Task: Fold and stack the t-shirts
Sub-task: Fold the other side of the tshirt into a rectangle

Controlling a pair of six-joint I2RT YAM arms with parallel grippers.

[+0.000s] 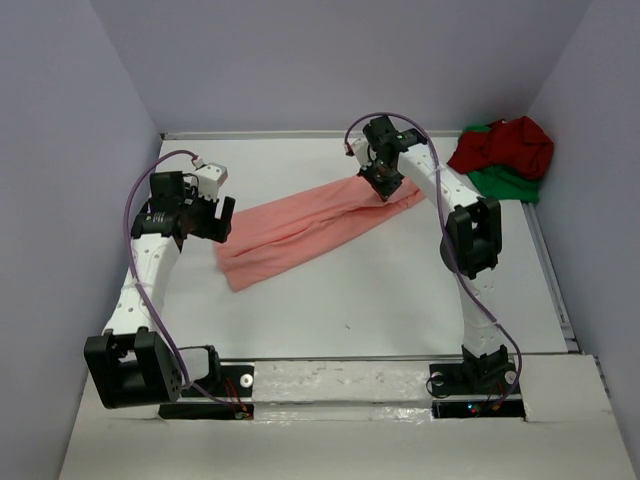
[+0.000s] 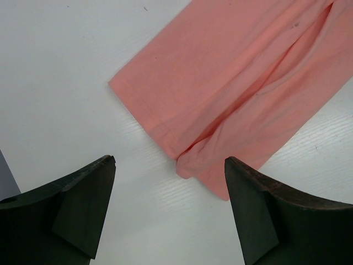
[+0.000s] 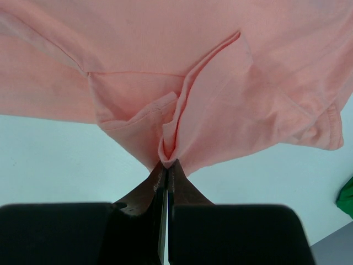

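Salmon-pink t-shirt (image 1: 310,225) is the one I am working on.

In the top view it lies on the table (image 1: 350,310) in a long band, from about 8 o'clock up to 1 o'clock. My right end effector (image 1: 385,185) is at its 1 o'clock end. My left end effector (image 1: 222,218) hangs just beside its 8 o'clock end. The dark red t-shirt (image 1: 510,145) and the green t-shirt (image 1: 505,182) sit in a heap at 2 o'clock, well apart from the pink one. I think this is past the spreading-out step, and the lengthwise fold is already made.

In the left wrist view, my left end effector (image 2: 170,163) is wide open and holds nothing. The pink cloth fills the picture from 12 to 3 o'clock. One bunched corner pokes down near my fingers but does not touch them. I think my next move is to let go of the cloth with my right end effector.

In the right wrist view, my right end effector (image 3: 166,165) is shut tight on a pinch of pink cloth. Wrinkles fan out from the pinch toward 12 o'clock. A bit of green peeks in at 4 o'clock.
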